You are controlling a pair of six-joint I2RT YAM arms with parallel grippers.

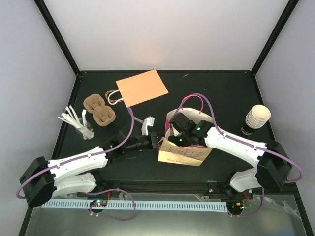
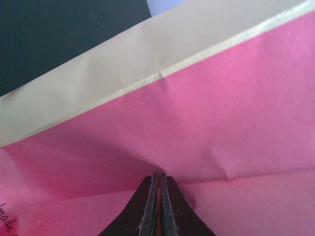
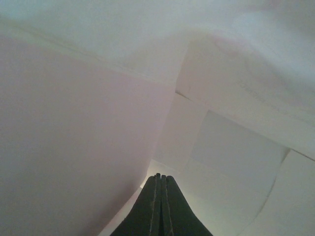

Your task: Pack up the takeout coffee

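1. Cup stands at the table's right side, well apart from both arms and the pink bag.
2. It is probably light, thin-walled and easily crushed. Its ribs should give grip, so take it gently at mid-body.
3. Left gripper is closed against the bag's wall. Right gripper is closed inside the bag, holding nothing.

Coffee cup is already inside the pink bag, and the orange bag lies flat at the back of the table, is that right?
Not quite. The coffee cup is not in the pink bag; it stands on the table near the right edge, apart from that bag, as the top view shows. The orange bag does lie flat at the back.
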